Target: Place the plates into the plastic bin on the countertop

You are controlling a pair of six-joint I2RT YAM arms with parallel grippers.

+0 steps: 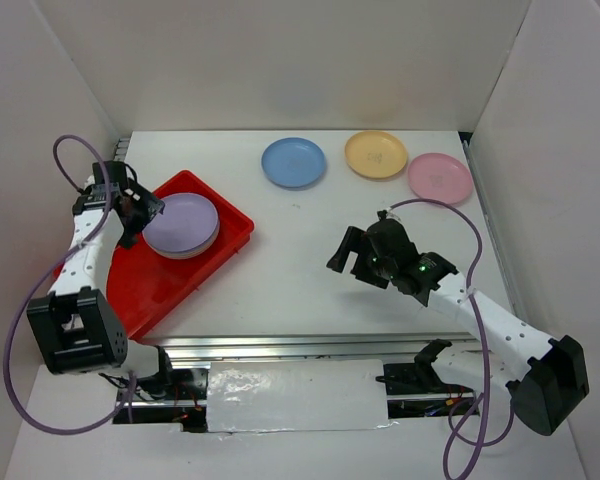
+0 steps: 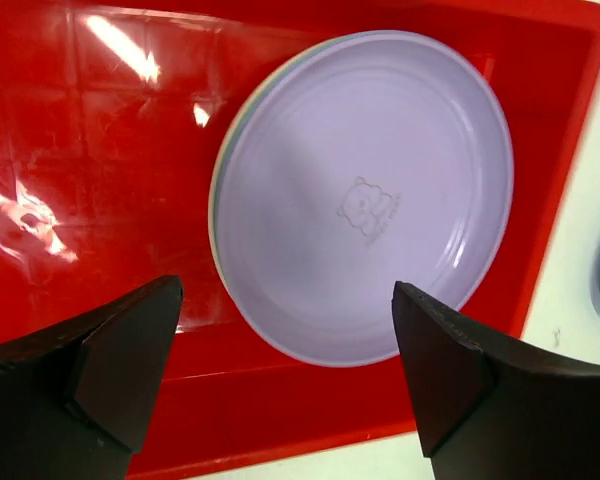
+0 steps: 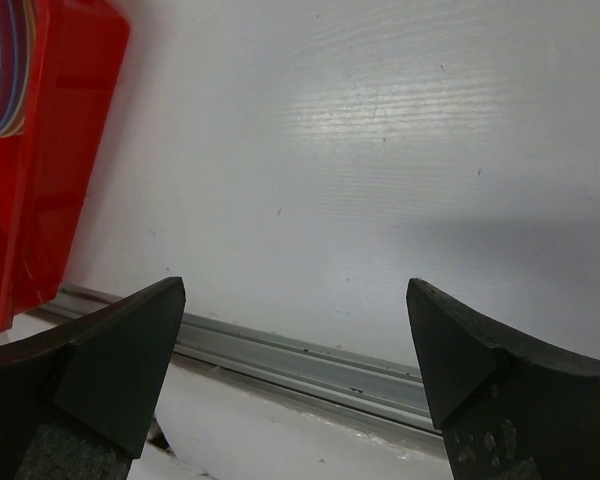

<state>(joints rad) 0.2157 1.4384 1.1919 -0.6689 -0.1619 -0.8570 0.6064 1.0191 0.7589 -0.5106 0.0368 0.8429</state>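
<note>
While gaping wide and empty alike, rated right tool [image 1: 346, 255] nearer than left tool [image 1: 142, 218] to blue plate [image 1: 293, 162], lying beyond its tips on counter [image 1: 300, 285].

Plain white walls [image 1: 300, 60] on three sides, metal rail [image 1: 310, 345] along the front

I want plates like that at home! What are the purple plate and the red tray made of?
The purple plate looks like smooth plastic with a soft, dull sheen; a little bear is moulded into its middle. The red tray is probably glossy plastic, since bright streaks of light reflect off its floor.
</note>
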